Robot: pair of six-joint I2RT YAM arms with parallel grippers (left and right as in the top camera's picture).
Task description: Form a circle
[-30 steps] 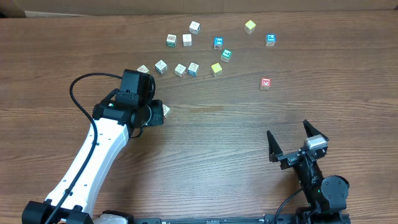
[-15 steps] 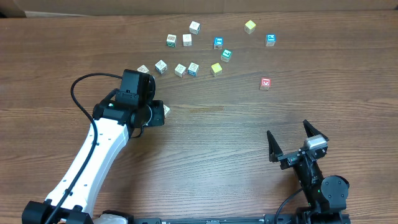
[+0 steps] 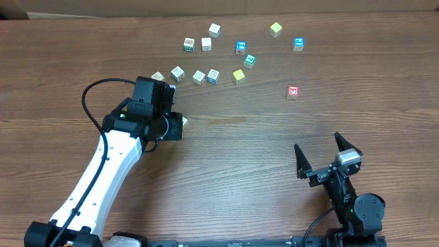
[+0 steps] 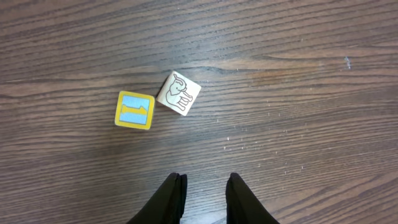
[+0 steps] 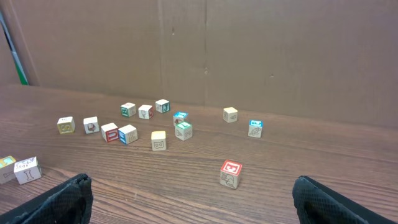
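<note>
Two tiny cubes lie side by side on the wooden table [image 4: 311, 124]: a yellow cube [image 4: 134, 110] with a blue printed top and a pale wood cube [image 4: 178, 93] with an elephant drawing, corner to corner. No circle of cubes shows in any view. My left gripper [image 4: 205, 177] hovers just short of them, its jaws a little apart with bare table between. From above, the left gripper [image 3: 177, 127] hides most of the pair. The same two cubes [image 5: 18, 168] show at the left edge of the right wrist view. My right gripper [image 3: 321, 154] stands wide open near the front right, holding nothing.
Several loose cubes [image 3: 213, 75] lie scattered across the far part of the table. A red-topped cube [image 3: 293, 91] sits alone to the right, also the nearest cube [image 5: 231, 173] ahead of the right gripper. A cardboard wall [image 5: 249, 50] closes the back.
The left gripper's jaws have parted slightly; the arm itself has barely moved. The right arm and the scattered cubes have stayed put.
</note>
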